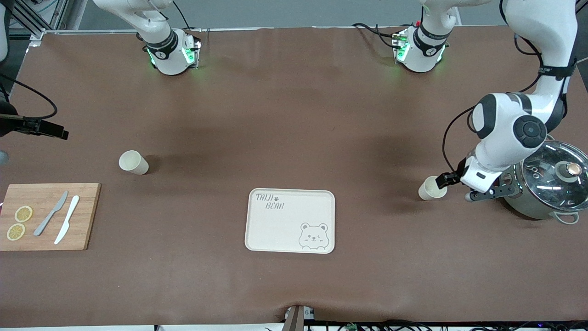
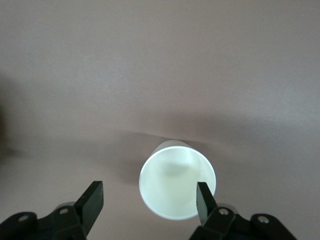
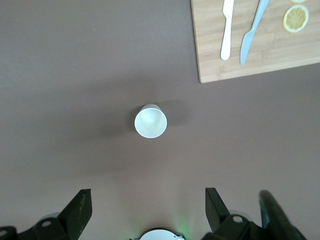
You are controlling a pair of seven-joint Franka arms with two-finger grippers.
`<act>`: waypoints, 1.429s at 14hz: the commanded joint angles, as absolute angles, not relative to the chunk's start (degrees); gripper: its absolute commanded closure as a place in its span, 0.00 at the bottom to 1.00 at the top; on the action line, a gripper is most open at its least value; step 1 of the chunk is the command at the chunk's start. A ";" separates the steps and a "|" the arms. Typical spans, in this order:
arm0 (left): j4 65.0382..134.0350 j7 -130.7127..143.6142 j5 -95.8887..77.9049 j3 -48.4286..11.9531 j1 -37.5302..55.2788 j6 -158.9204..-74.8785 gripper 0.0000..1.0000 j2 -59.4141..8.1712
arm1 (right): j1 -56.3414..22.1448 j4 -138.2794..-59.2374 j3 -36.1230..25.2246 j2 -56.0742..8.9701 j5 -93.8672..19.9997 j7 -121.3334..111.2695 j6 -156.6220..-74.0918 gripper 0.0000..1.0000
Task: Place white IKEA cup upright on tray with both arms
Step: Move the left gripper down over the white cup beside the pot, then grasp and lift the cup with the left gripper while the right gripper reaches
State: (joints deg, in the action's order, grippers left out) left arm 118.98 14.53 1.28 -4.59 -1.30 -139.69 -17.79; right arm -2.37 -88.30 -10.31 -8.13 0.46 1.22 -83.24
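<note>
A white cup [image 1: 432, 188] stands upright on the brown table toward the left arm's end. The left wrist view looks into its mouth [image 2: 175, 187]. My left gripper [image 1: 452, 186] is low beside this cup, open and empty. In its wrist view [image 2: 147, 197] one finger [image 2: 204, 200] overlaps the rim, and the cup sits just past the tips. A second white cup [image 1: 133, 162] sits toward the right arm's end and also shows in the right wrist view [image 3: 150, 122]. My right gripper [image 3: 147, 207] hangs open and empty high over the table near its base. The cream tray [image 1: 290, 230] with the bear face lies bare, nearer the camera than both cups.
A steel pot with a glass lid [image 1: 556, 193] stands close beside the left hand. A wooden cutting board [image 1: 87, 216] with two knives and two lemon slices lies at the right arm's end. The board also shows in the right wrist view [image 3: 265, 60].
</note>
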 commanded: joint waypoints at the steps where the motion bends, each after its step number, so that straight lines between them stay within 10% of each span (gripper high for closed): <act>1: 118.48 15.64 2.46 -4.92 -1.49 -142.11 0.30 -20.29 | 0.16 -92.97 -9.76 -7.56 1.23 1.93 -86.90 0.00; 8: 117.60 15.29 2.46 -4.92 -1.58 -143.35 0.97 -23.46 | 1.05 -106.50 -9.76 -7.21 0.62 1.85 -101.05 0.00; 20: 105.22 24.66 1.67 -10.02 3.58 -139.50 1.00 -24.43 | 3.96 -128.65 -9.67 -7.03 -2.37 -1.14 -130.40 0.00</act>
